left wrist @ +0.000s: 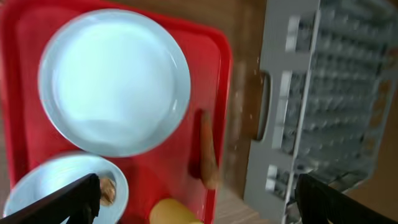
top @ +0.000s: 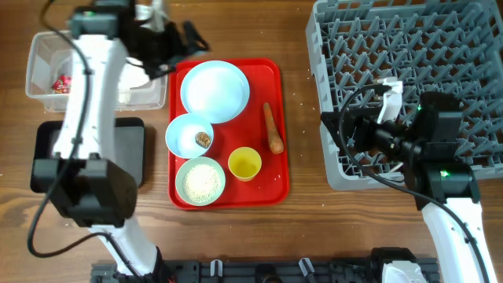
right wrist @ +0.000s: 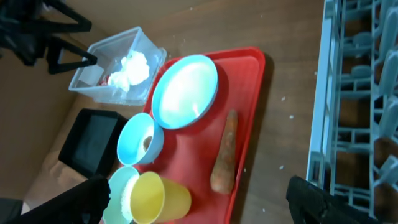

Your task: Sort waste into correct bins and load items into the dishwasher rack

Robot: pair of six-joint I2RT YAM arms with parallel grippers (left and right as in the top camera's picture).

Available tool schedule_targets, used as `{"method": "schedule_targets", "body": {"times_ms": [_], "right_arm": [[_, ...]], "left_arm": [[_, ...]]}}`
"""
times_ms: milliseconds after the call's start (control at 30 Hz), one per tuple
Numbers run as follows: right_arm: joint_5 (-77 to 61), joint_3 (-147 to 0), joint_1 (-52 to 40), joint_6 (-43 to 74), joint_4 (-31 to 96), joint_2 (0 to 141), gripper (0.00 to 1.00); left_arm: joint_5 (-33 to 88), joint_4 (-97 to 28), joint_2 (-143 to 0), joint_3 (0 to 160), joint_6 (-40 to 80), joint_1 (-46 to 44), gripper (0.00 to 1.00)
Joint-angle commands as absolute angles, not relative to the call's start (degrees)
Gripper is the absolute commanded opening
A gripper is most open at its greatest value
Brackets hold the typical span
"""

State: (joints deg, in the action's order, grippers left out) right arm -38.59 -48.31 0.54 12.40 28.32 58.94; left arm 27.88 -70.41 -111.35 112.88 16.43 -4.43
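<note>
Nearest the robot, the rice bowl (top: 179, 174) with its rice grains (top: 203, 182) sits at 7 o'clock on the red tray (top: 271, 189). The yellow cup (top: 244, 164) is just beside it at 5 o'clock. The right arm (top: 452, 204) rises from the near right and folds at the elbow. The right gripper (top: 339, 137) points toward 9 o'clock above the near-left corner of the rack (top: 409, 63), fingers spread wide (its wrist view shows one tip in each lower corner). Mid-tray, the second bowl (top: 181, 130) holds the brown lump (top: 202, 139) at 9 o'clock, and the carrot (top: 272, 128) lies lengthwise at 3 o'clock. The black tray (top: 130, 149) lies off the red tray's 9 o'clock side, partly under the left arm (top: 82, 102). Farther out, the plate (top: 214, 90) fills 12 o'clock. The left arm stretches away over the black tray, wrist bent toward 3 o'clock. The left gripper (top: 177, 51) hangs over the red tray's far-left corner, jaws wide. Farthest, at 10 o'clock, the clear tub (top: 39, 59) holds the tissue (right wrist: 134, 67) and red wrapper (top: 60, 82).
</note>
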Motion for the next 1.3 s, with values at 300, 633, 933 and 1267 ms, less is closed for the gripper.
{"method": "schedule_targets", "body": {"times_ms": [300, 633, 933, 1267], "right_arm": [[-35.66, -49.39, 0.56, 8.78, 35.48, 59.09, 0.94], [-32.53, -49.39, 0.54, 7.40, 37.63, 59.09, 0.94], [-32.53, -49.39, 0.56, 7.42, 37.76, 59.09, 0.94], [-31.46, -49.39, 0.56, 7.44, 37.82, 59.11, 0.94]], "left_arm": [[7.77, -74.26, -109.30, 111.57, 18.00, -21.54, 0.97], [3.01, -69.34, -109.30, 95.72, 22.41, -22.98, 0.84], [2.66, -60.73, -109.30, 83.02, 23.22, -23.05, 0.62], [-1.21, -53.52, -109.32, 76.90, 23.20, -22.98, 0.33]]}}
